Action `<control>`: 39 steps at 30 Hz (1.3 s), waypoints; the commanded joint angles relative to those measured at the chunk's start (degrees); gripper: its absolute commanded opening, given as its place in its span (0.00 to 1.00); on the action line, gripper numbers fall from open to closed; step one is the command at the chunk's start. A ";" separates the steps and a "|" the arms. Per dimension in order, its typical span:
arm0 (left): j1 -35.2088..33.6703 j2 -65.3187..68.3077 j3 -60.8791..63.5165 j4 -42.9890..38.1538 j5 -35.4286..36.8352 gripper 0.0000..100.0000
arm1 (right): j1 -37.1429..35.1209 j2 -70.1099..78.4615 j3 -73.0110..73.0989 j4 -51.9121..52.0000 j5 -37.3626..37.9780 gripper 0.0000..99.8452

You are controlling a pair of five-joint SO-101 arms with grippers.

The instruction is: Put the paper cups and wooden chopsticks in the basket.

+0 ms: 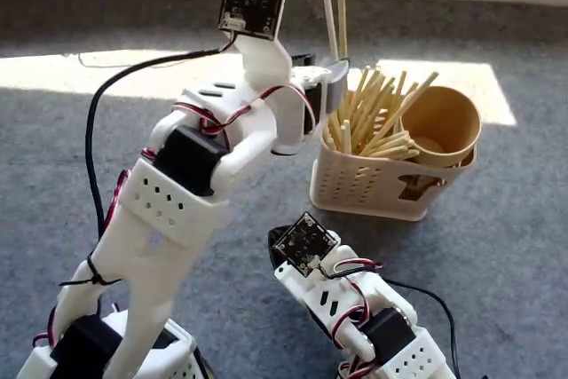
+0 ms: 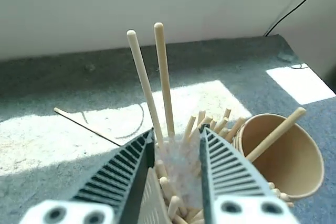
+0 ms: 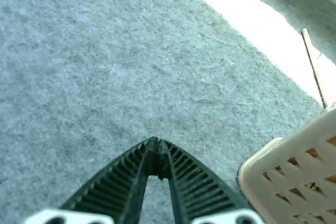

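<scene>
Two wooden chopsticks (image 1: pixel 335 24) (image 2: pixel 157 87) stand upright between the fingers of my left gripper (image 1: pixel 328 86) (image 2: pixel 177 137), leaning on one finger. The jaws are open, wider than the pair. Right below is the cream basket (image 1: pixel 373 188) (image 2: pixel 152 203), packed with several chopsticks (image 1: pixel 373 113). Stacked paper cups (image 1: pixel 444 122) (image 2: pixel 278 156) lie tilted in its right end, with one chopstick poking into them. My right gripper (image 3: pixel 157 153) is shut and empty, low over the carpet beside a basket corner (image 3: pixel 294 182). One loose chopstick (image 2: pixel 86 125) (image 3: pixel 314 66) lies on the sunlit carpet behind the basket.
Grey carpet covers the floor, with a bright sun patch (image 1: pixel 115 73) at the back. A black cable (image 1: pixel 98 122) runs from the left arm. The right arm's wrist (image 1: pixel 306 241) sits just in front of the basket. A wall stands behind.
</scene>
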 commanded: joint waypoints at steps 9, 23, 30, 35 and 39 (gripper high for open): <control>-13.49 -0.92 -6.46 4.66 0.53 0.15 | 1.45 -0.92 5.14 -1.36 0.70 0.01; -17.27 -0.31 15.16 -15.38 0.53 0.15 | 1.63 -0.92 5.05 -1.36 0.70 0.01; -17.27 -0.22 29.41 -36.04 0.62 0.15 | 2.77 -0.92 4.62 -1.01 0.53 0.01; -17.36 2.24 30.20 -37.54 2.02 0.15 | 5.23 -1.01 4.53 -0.75 0.53 0.01; -18.68 11.47 24.31 -37.36 5.19 0.15 | 4.97 -1.01 2.15 4.35 0.35 0.01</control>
